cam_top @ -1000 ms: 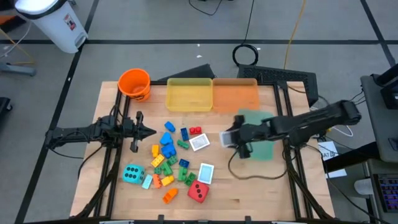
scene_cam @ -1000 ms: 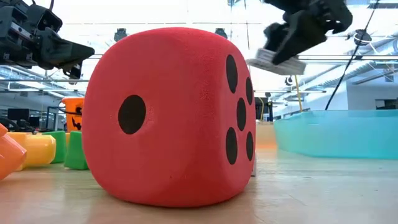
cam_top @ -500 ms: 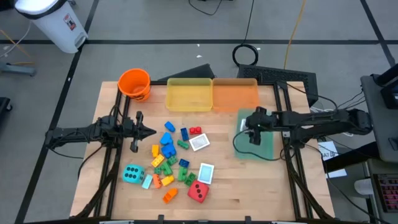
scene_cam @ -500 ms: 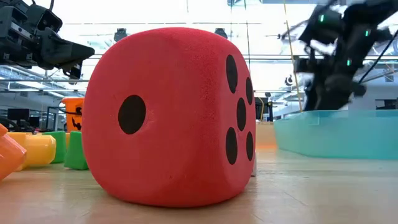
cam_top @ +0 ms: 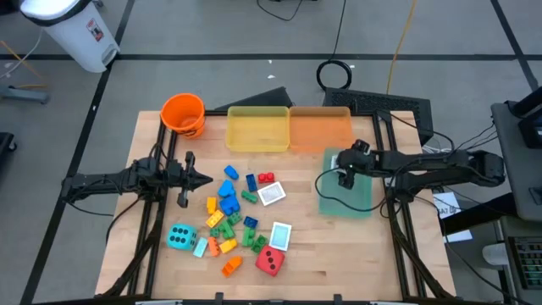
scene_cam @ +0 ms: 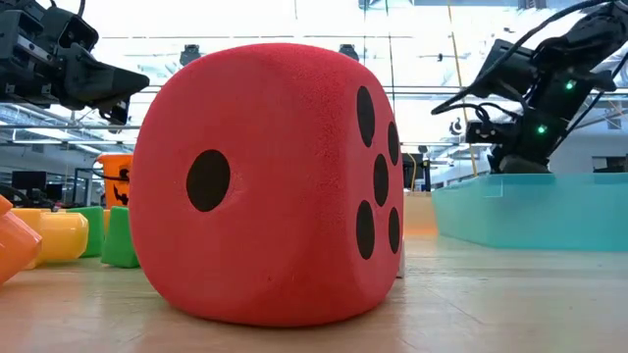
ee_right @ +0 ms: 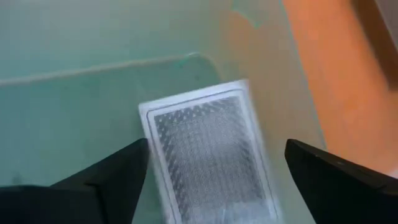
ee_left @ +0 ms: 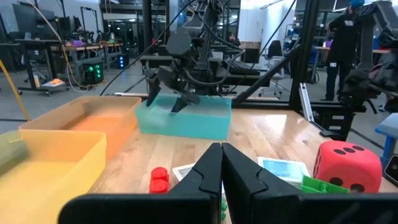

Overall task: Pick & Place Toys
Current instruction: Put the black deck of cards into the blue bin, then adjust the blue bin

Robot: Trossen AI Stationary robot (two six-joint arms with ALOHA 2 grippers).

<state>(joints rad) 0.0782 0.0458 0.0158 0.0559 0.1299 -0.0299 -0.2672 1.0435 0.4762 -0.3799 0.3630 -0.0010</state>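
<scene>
A card (ee_right: 208,149) is being dropped into the green tray (cam_top: 360,203) by the wide-open right gripper (cam_top: 345,172). Next, another toy is probably being fetched. The left gripper (cam_top: 203,179) is being kept shut.

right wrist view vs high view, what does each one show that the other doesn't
Only the right wrist view shows the white patterned playing card lying in the translucent green tray, between the open right gripper's dark fingers.

Only the high view shows the shut left gripper waiting at the table's left, the pile of small plastic bricks, the cyan soft die, the red soft die and the orange bucket.

Both show the right gripper over the green tray, with the orange flat tray beside it.
</scene>
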